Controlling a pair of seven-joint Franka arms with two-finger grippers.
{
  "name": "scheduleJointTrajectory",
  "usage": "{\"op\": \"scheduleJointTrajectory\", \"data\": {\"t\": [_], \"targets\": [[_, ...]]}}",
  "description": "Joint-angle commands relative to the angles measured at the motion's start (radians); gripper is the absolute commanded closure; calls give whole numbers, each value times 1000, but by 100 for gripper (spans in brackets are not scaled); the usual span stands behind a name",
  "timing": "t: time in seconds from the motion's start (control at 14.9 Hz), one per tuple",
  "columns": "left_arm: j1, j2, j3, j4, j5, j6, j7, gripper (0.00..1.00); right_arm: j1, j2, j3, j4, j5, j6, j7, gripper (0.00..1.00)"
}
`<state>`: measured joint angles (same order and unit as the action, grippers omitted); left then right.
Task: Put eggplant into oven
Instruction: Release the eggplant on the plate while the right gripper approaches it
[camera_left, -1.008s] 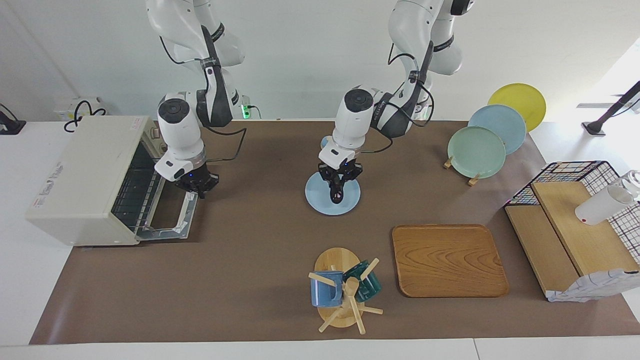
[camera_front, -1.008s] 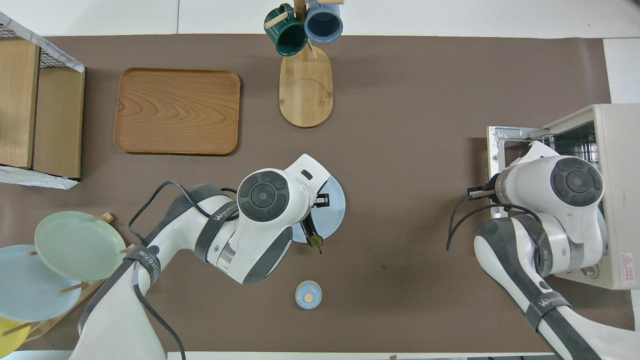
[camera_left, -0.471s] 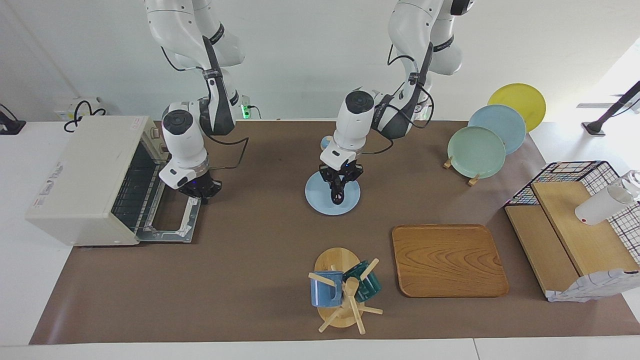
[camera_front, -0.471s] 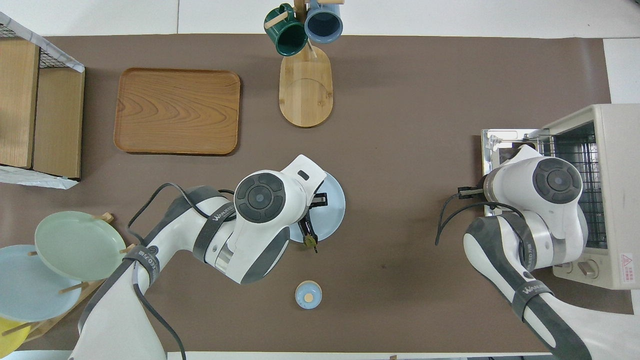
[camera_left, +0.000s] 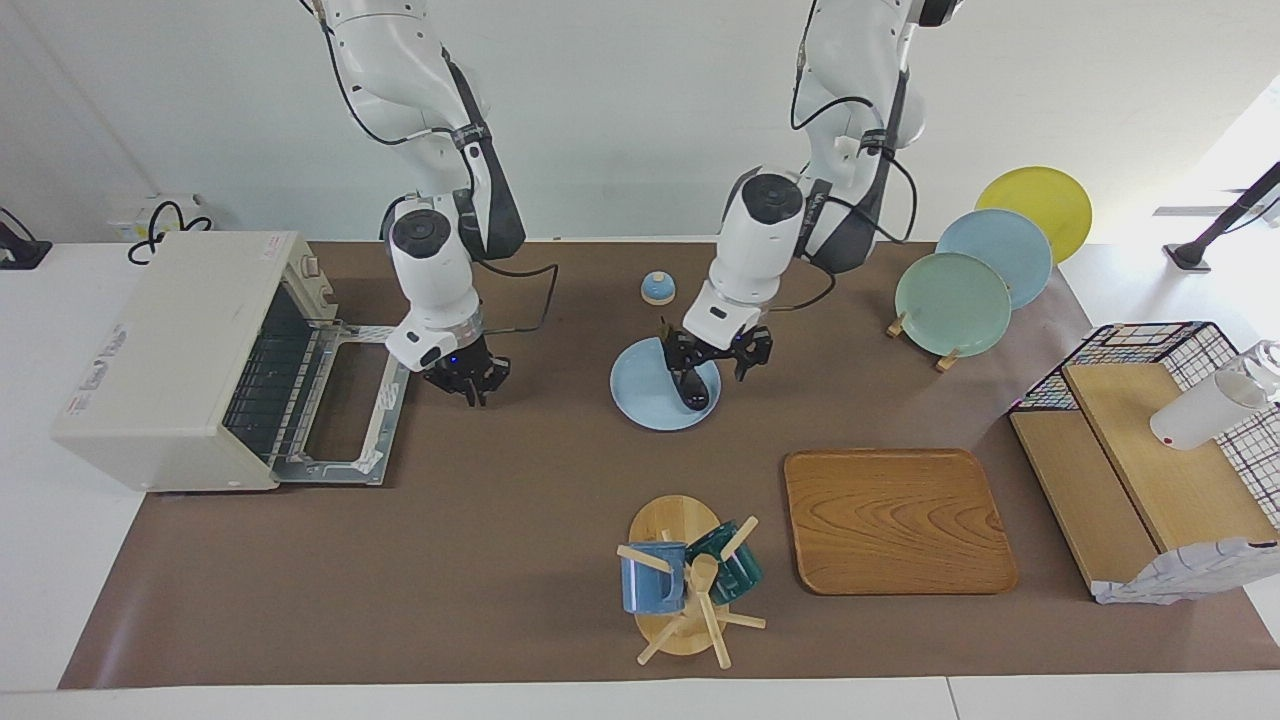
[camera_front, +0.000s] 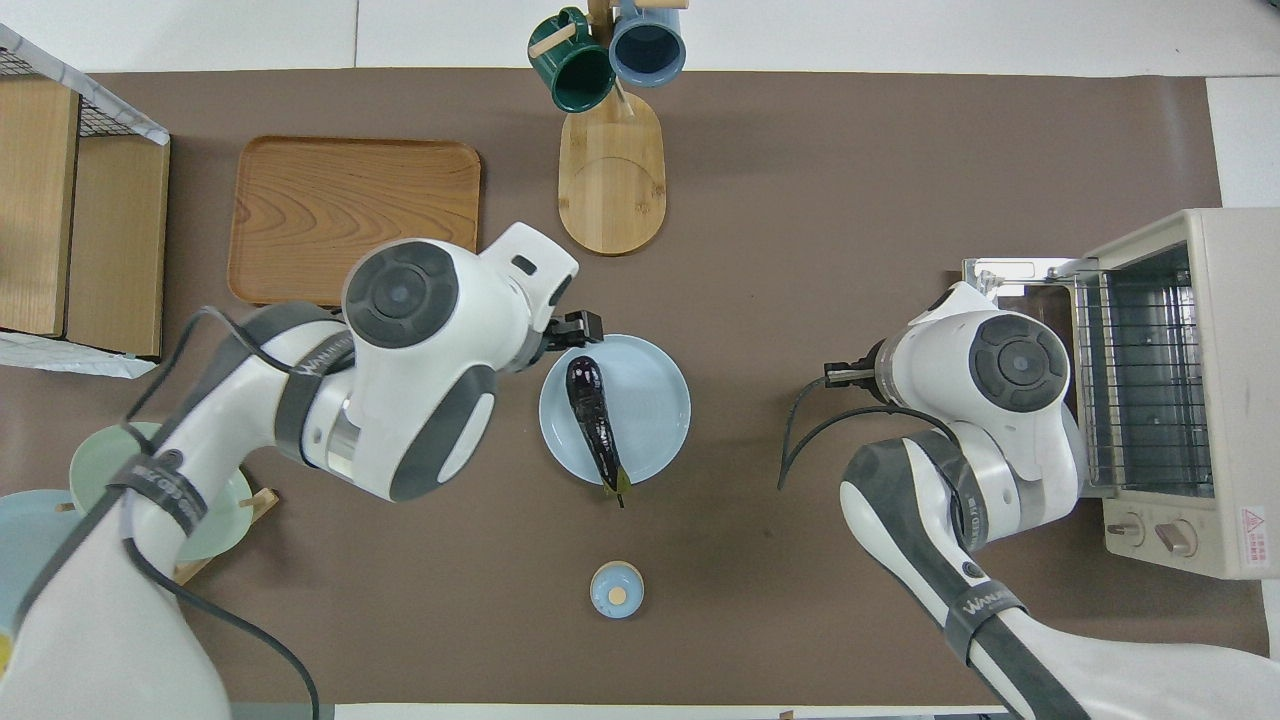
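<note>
eggplant lying on the blue plate, oven door down, both grippers free

going from my end of the table outward: i see the small blue lid (camera_front: 616, 589) nearest to the robots, then the eggplant (camera_front: 590, 422) lying on the light blue plate (camera_left: 634, 403), its green stem end over the plate rim that is nearer to the robots. my left gripper (camera_left: 720, 352) hangs just over the plate, beside the thick end, with its fingers spread and nothing between them. my right gripper (camera_left: 466, 377) is low over the mat beside the lowered door of the oven (camera_left: 170, 360); i cannot tell how its fingers stand. i judge the eggplant light, firm but glossy and slippery, so i would take it across the thick middle, not at the thin stem. farthest are the wooden tray (camera_front: 353, 222) and the mug stand (camera_front: 611, 172).
</note>
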<state>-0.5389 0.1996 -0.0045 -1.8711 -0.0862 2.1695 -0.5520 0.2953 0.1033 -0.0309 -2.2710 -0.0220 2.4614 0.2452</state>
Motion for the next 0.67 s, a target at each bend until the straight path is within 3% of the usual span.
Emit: {"op": "scheduleJointTrajectory", "data": {"t": [0.0,0.2,0.34,0.61], "targets": [[118,-5,0,148,2,-183,125,0,56,2,-3,126,20,-157,14,17],[232,-29,0,199,6,-270,226,0,190,38,8,266,22,-266,124,0],[279,-64,0,199,6,-290,289,0,295,87,8,359,21,-297,274,0],[333,-143,1,199,16,-394,398,0,465,301,8,626,1,-351,509,0]]}}
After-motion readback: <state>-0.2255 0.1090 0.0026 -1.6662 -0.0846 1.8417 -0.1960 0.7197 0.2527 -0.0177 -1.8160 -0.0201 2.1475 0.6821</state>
